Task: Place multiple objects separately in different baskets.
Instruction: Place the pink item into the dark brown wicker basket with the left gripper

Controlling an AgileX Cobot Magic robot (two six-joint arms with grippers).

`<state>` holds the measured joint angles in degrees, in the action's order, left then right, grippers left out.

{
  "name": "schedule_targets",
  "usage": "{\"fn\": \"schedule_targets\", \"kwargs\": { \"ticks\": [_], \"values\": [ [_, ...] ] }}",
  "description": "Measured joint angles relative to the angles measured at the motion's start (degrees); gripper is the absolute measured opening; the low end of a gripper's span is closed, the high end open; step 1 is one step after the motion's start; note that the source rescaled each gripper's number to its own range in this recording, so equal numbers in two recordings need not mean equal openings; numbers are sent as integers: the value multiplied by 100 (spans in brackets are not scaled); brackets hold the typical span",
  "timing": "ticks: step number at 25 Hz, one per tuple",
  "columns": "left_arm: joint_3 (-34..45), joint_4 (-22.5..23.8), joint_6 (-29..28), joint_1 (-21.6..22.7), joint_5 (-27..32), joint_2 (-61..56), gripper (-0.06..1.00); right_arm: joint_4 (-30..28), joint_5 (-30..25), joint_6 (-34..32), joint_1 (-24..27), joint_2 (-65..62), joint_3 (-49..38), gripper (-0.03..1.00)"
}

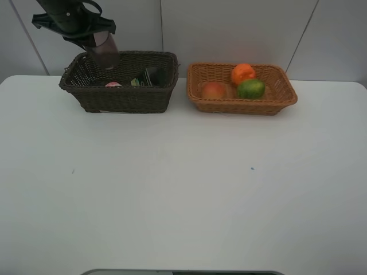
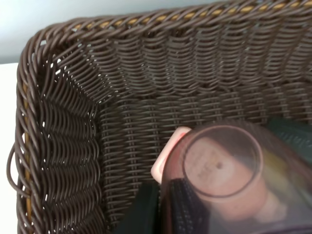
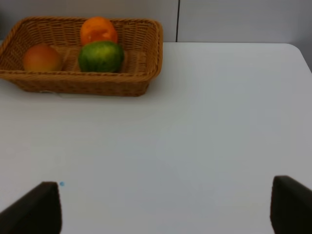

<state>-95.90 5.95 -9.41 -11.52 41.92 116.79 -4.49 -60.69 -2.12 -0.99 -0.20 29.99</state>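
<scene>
Nearest the camera base, right gripper (image 3: 165,207): fingers spread wide, empty, high over bare white table (image 1: 183,189). Farther back on the right, light orange-brown basket (image 1: 241,102) containing orange (image 1: 243,73), red-orange round fruit (image 1: 213,90) and green oval fruit (image 1: 251,88), all resting inside. Far left, left gripper (image 1: 97,41) clamped on translucent purple-pink cup (image 1: 106,52), suspended over the dark brown basket (image 1: 117,98), above pink bottle (image 1: 113,84) and dark green bottle (image 1: 150,77). Cup judged light, thin-walled, smooth, likely slippery and slightly flexible; best held at mid-wall with moderate pressure, released low.
</scene>
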Motion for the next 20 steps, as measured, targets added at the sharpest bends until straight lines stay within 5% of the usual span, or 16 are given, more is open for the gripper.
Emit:
{"fn": "schedule_targets", "kwargs": {
  "ticks": [20],
  "values": [
    [0,55,-16,0,-619,661,0,0,0,0,0,0,0,84]
  ]
}}
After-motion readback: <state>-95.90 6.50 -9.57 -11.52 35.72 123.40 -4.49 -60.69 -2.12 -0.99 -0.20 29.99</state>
